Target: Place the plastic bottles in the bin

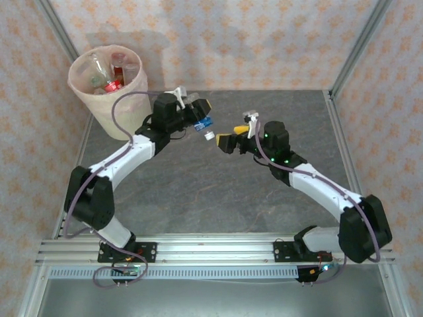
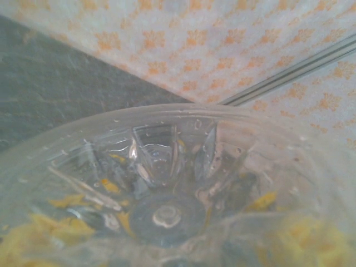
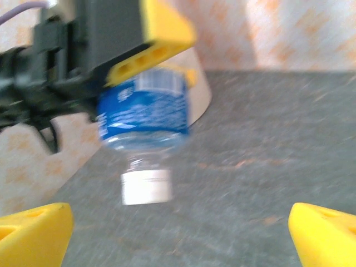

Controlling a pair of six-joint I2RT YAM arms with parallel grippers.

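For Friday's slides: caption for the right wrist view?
Left gripper clamps a blue-labelled bottle, white cap down, above the table; right gripper open, facing it.

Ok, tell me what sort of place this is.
Probably a lab test cell, not a home: aluminium posts frame patterned backdrop walls, and two robot arms are bolted to a metal rail.

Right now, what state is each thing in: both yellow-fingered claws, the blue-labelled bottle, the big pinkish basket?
Clear plastic bottle with blue label and white cap: held in the air, cap on.
Left gripper: shut on that bottle.
Right gripper: open, empty.
Tall cream-pink plastic bin: upright, several bottles inside.
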